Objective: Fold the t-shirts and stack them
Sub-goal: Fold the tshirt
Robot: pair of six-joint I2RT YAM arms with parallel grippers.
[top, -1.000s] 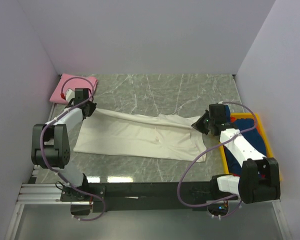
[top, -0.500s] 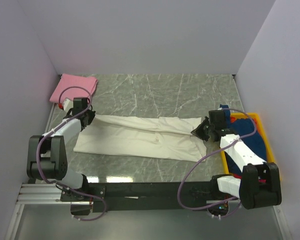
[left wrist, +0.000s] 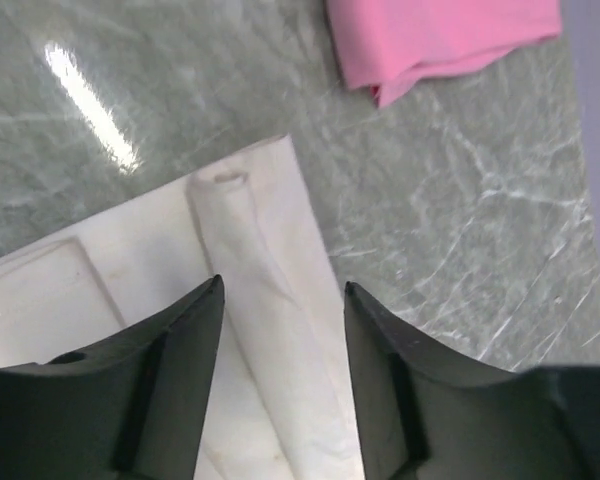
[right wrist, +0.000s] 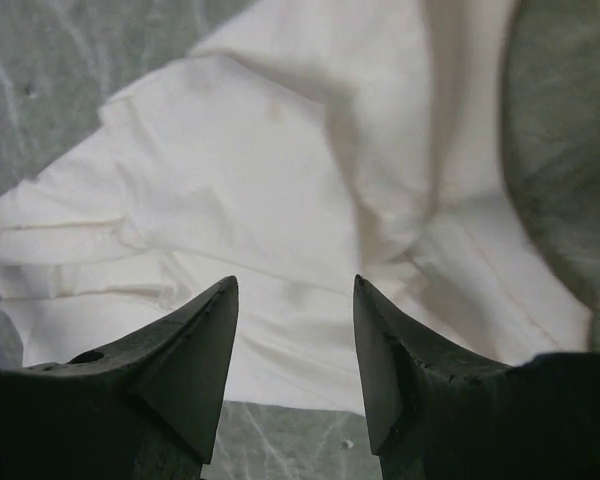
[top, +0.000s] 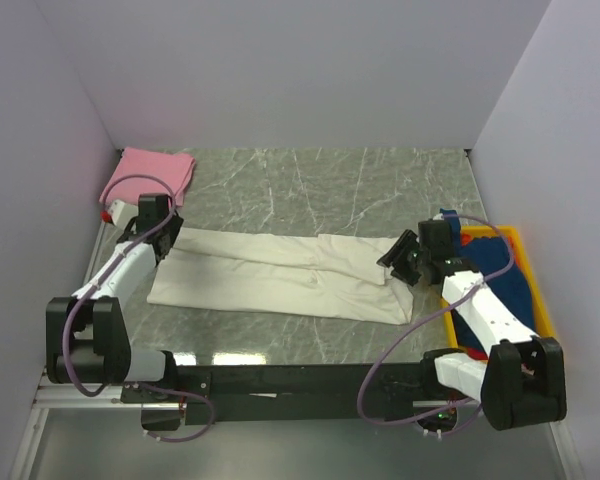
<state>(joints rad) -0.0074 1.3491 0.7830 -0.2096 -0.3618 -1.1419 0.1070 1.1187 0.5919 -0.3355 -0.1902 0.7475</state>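
The cream-white t-shirt (top: 280, 275) lies across the middle of the marble table, folded lengthwise into a long band. My left gripper (top: 166, 233) hovers open over its left end. In the left wrist view the shirt's folded edge (left wrist: 270, 230) runs between the fingers of that gripper (left wrist: 283, 284), which grip nothing. My right gripper (top: 395, 262) stands open over the shirt's right end. In the right wrist view the rumpled cloth (right wrist: 280, 170) lies just beyond that gripper (right wrist: 294, 281). A folded pink t-shirt (top: 150, 172) (left wrist: 440, 35) rests at the back left corner.
A yellow bin (top: 542, 305) stands at the right edge of the table, with a dark blue t-shirt (top: 500, 258) inside, partly under my right arm. Walls close in the left, back and right sides.
Both grippers were shut on the cream shirt's far edge and carried it toward the near side. They have now opened and let it go, so the fold lies flat.
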